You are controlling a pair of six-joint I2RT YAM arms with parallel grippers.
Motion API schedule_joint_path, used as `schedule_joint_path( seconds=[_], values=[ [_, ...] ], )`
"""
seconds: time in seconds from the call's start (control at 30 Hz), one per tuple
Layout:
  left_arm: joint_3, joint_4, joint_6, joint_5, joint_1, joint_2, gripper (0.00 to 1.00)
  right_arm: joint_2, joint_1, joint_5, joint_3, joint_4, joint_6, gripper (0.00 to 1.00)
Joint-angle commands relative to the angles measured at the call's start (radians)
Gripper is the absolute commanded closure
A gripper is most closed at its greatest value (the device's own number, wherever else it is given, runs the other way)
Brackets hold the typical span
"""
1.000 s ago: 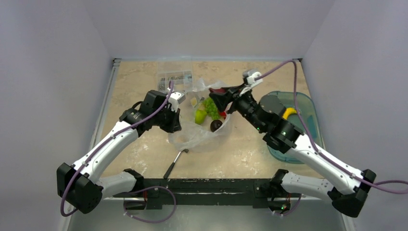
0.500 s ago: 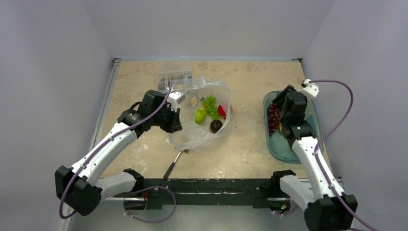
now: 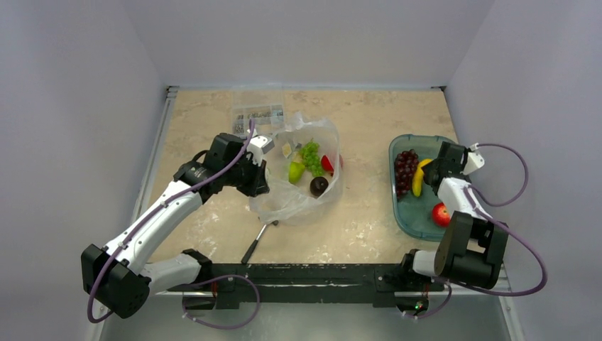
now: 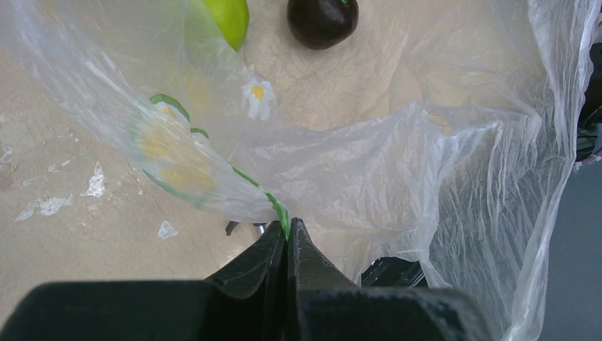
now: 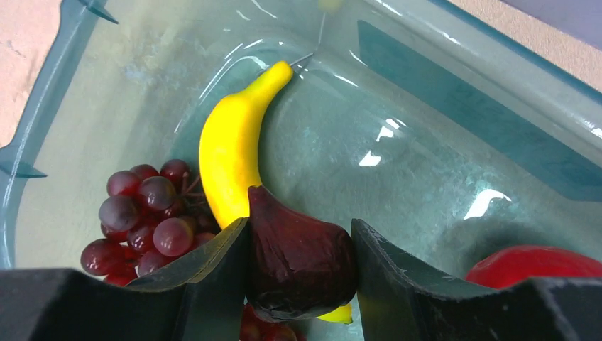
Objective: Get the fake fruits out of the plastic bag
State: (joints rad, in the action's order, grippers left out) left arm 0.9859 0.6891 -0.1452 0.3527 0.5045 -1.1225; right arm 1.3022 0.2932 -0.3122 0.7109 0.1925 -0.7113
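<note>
Pale lilac walls [image 3: 305, 35]; beige marbled tabletop [image 3: 369, 121].

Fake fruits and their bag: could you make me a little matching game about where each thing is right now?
Things:
1. banana
2. green grapes
3. maroon fig-shaped fruit
4. plastic bag

Places:
A. pinched at its edge by the shut left hand
B. lying in the teal tray
C. gripped in the right hand above the tray
D. inside the bag on the table

Pairs: 1-B, 2-D, 3-C, 4-A.
</note>
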Motion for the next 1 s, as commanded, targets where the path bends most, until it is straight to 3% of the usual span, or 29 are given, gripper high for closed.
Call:
schedule_joint_path(
  seconds=[0.0,0.13,0.5,0.67,0.83,0.97],
  values=[
    [0.016,-0.015,0.018,0.004,0.0,0.018,1.0,-0.004,0.002,-0.055,-0.023,-0.068,-0.053,0.93],
    [0.016,-0.014,0.019,0.011,0.0,0.016,1.0,-0.001,0.002,-0.067,-0.051,-0.105,-0.048,0.83],
    [0.012,-0.014,0.018,0.016,0.0,0.029,1.0,-0.044,0.002,-0.071,-0.046,-0.13,0.038,0.21],
    [0.014,-0.017,0.016,0.031,0.0,0.029,1.0,-0.142,-0.026,-0.038,-0.068,-0.159,0.095,0.14],
    [0.015,-0.019,0.015,0.038,0.0,0.018,1.0,-0.235,-0.148,-0.008,-0.011,-0.135,0.18,0.14],
    [0.02,-0.015,0.014,0.043,0.0,0.015,1.0,-0.283,-0.25,0.168,0.042,-0.15,0.244,0.14]
  ],
)
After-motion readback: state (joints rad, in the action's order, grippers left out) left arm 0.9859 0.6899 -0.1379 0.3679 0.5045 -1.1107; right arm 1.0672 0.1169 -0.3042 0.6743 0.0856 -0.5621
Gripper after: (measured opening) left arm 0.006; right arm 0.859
